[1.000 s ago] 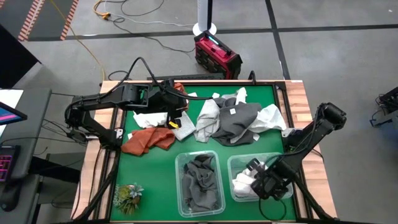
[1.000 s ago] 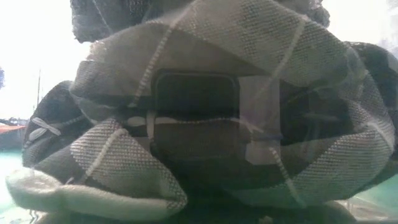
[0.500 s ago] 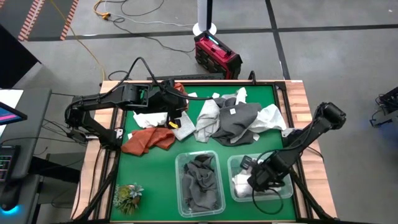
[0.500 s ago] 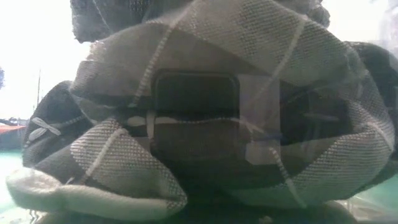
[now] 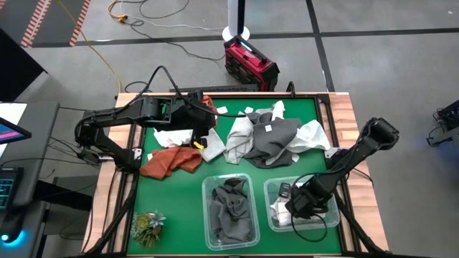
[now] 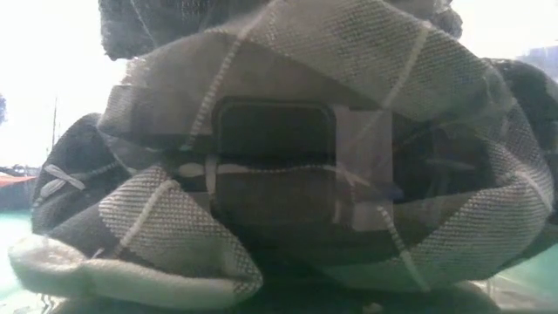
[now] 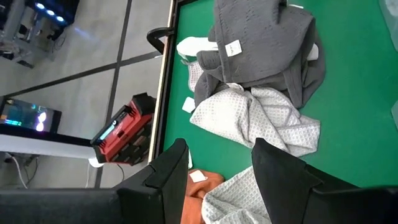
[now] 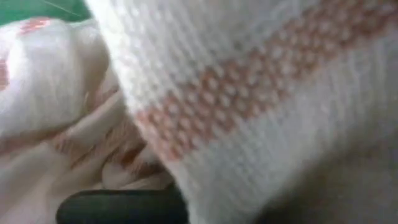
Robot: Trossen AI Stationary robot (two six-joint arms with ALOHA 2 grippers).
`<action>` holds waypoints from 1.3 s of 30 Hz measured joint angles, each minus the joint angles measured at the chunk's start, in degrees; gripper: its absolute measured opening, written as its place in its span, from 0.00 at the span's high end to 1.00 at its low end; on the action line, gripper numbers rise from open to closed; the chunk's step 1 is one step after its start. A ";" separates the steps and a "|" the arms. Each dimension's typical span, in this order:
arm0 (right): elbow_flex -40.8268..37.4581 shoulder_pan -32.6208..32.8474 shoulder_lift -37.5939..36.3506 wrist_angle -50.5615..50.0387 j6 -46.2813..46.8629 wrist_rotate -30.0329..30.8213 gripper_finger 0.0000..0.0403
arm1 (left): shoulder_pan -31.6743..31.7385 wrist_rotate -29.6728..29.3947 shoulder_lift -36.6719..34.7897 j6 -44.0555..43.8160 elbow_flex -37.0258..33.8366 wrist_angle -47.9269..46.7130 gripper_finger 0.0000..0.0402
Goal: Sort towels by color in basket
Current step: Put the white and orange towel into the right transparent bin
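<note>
A heap of dark grey, light grey and white towels (image 5: 269,136) lies at the far middle of the green table. A rust-orange towel (image 5: 171,161) and a white one (image 5: 172,136) lie to its left. Dark grey towels (image 5: 229,208) fill the middle clear bin and block the low view (image 6: 288,174). My left gripper (image 7: 221,149) hangs open high over the far left, above a light grey towel (image 7: 249,112). My right gripper (image 5: 290,208) is down in the right clear bin (image 5: 331,223), shut among white towels (image 8: 261,81) with orange stripes. My right gripper points down into the right bin and is shut on a white, orange-striped towel (image 8: 186,143). The cloth bunches up right against the wrist camera and hides the fingertips. Which part it has, and how many layers, I cannot tell. The towel rests on the white cloth in the bin.
A small green plant tuft (image 5: 147,226) sits at the near left corner. A red box (image 5: 249,64) and cables lie on the floor beyond the far edge. Bare green surface (image 5: 179,208) shows left of the middle bin.
My right gripper has gone down into the right bin and a little toward the table's far side, rolling about its wrist, still shut. The white towel has sunk into the bin with it.
</note>
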 joint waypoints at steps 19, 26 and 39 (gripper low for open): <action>-4.67 -0.03 0.00 13.08 27.65 -0.02 0.84 | 0.00 0.02 0.00 -2.10 0.00 -1.14 0.59; -2.55 -0.03 0.04 13.07 30.68 -0.04 0.74 | 0.00 0.02 0.00 -2.10 0.00 -1.14 0.59; 7.01 -0.81 -0.02 -2.16 32.64 0.33 0.46 | 0.00 0.02 0.00 -1.69 0.00 -1.14 0.59</action>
